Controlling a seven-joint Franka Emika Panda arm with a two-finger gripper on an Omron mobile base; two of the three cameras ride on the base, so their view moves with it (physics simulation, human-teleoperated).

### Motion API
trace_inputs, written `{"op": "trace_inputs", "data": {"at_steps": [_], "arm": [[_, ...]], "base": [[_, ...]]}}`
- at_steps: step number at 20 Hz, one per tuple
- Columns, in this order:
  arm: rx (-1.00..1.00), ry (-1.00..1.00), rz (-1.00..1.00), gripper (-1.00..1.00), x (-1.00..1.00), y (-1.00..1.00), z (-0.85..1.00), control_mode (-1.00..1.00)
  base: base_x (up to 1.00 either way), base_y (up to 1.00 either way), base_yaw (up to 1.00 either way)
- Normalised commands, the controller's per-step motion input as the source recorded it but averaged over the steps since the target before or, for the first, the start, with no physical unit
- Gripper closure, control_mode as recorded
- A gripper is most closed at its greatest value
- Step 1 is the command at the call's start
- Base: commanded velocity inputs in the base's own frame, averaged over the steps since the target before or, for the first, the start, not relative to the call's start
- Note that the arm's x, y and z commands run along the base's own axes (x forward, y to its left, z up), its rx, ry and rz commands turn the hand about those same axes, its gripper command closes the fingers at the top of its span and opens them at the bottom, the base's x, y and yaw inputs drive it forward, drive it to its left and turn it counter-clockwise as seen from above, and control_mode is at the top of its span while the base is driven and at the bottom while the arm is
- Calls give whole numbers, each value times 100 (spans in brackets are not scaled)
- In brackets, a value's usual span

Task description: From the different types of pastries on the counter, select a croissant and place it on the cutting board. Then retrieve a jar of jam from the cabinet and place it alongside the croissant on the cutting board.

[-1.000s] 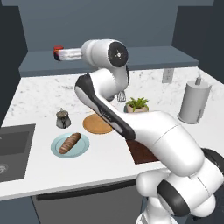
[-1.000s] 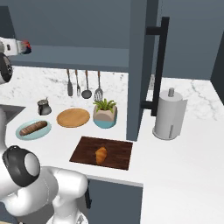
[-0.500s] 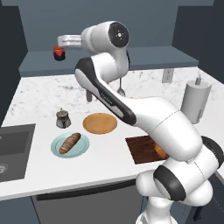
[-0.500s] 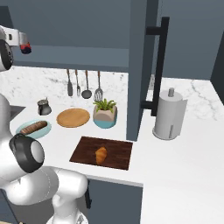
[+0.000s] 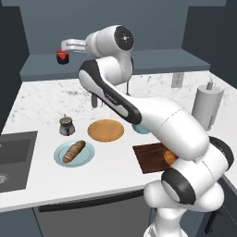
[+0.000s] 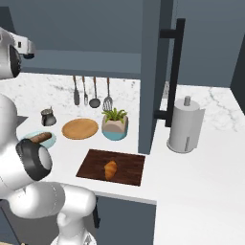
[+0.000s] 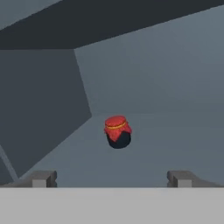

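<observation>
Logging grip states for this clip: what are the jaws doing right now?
Gripper: jaws open, holding nothing; the jar of jam sits ahead of it, untouched.

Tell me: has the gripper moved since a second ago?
Yes. In the left base view the open gripper has risen from level with the cabinet's shelf and now hangs above its left end, facing the jam jar.

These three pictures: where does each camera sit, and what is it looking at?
Left base view: behind the arm's left, looking down on the counter; the arm reaches the jar of jam.
Right base view: behind its right, over the cutting board and croissant.
Hand view: looks past open gripper at the jar.
Shared: board, croissant.
</observation>
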Motion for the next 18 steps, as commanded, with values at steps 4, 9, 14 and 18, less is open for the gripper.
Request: {"op": "trace_inputs", "data": {"at_steps": [4, 9, 14, 18], "arm": [[0, 15, 0, -100, 34, 4, 10, -100], [-9, 25, 0, -100, 23, 2, -2, -100], [0, 2, 0, -100, 3, 7, -4, -100], [0, -11, 1, -100, 0, 31, -21, -100]], "base": [[0, 0, 0], [0, 0, 0], [0, 0, 0], [0, 0, 0]]}}
